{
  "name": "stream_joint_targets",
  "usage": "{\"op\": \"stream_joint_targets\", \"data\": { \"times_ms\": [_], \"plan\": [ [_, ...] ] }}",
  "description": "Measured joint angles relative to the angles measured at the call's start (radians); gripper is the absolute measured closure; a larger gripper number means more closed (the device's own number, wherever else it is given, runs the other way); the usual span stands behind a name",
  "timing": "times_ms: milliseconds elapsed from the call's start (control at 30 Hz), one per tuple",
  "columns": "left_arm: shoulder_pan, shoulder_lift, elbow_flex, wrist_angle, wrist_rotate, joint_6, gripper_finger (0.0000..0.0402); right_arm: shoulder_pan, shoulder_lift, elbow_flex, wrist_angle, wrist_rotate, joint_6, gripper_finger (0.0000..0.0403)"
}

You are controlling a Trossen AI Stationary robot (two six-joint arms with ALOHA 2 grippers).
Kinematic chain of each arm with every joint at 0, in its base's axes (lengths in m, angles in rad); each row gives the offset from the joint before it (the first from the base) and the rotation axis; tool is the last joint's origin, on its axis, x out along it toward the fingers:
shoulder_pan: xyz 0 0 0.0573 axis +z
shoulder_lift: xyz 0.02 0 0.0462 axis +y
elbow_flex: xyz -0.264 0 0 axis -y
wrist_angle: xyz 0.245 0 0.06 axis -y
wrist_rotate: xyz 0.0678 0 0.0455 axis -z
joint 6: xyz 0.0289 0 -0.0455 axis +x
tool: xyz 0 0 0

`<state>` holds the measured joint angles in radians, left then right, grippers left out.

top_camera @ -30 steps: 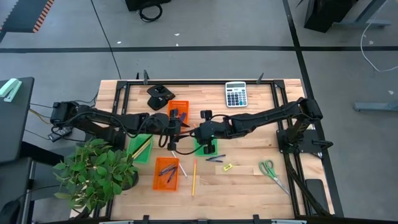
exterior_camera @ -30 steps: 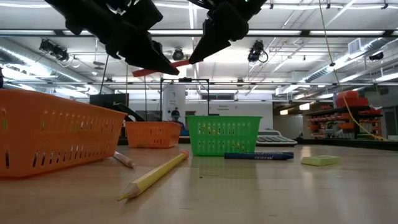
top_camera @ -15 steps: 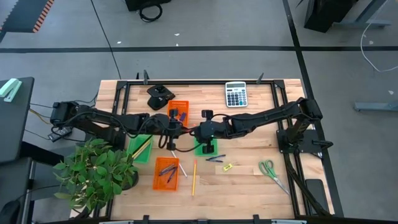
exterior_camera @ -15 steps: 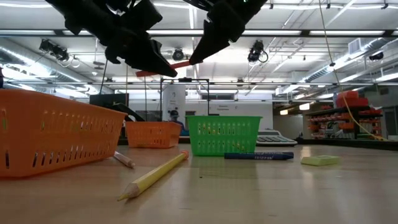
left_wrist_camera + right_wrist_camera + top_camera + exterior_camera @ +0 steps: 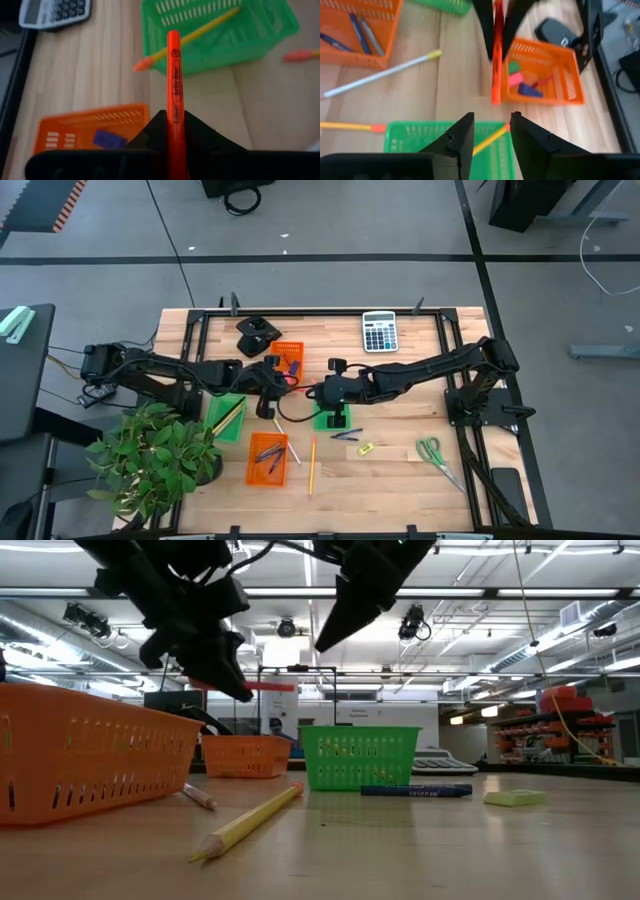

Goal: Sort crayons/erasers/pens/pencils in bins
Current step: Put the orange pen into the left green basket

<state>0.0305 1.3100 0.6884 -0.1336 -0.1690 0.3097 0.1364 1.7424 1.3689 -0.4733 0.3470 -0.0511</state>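
We see the left gripper clamped on an orange-red pen, raised just beside the far orange bin; only the left wrist view shows the printing along its barrel. The right wrist view alone reveals green, pink and purple erasers inside that bin. Right of the bin, the right gripper hovers with its fingers apart and empty over a green bin where a yellow pencil leans. Both arms stretch inward, nearly meeting. A calculator lies further right of the orange bin.
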Motion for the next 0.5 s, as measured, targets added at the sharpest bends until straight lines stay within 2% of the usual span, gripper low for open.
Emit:
{"op": "stream_joint_targets", "data": {
  "times_ms": [267, 500],
  "plan": [
    [-0.018, -0.159, 0.0, -0.121, 0.002, -0.096, 0.0358, 0.0, 0.0, 0.0, -0.153, 0.003, 0.175, 0.0265],
    [-0.023, -0.26, -0.036, -0.201, 0.004, -0.269, 0.035, 0.009, 0.0, 0.0, -0.19, 0.003, 0.23, 0.0265]
  ]
}}
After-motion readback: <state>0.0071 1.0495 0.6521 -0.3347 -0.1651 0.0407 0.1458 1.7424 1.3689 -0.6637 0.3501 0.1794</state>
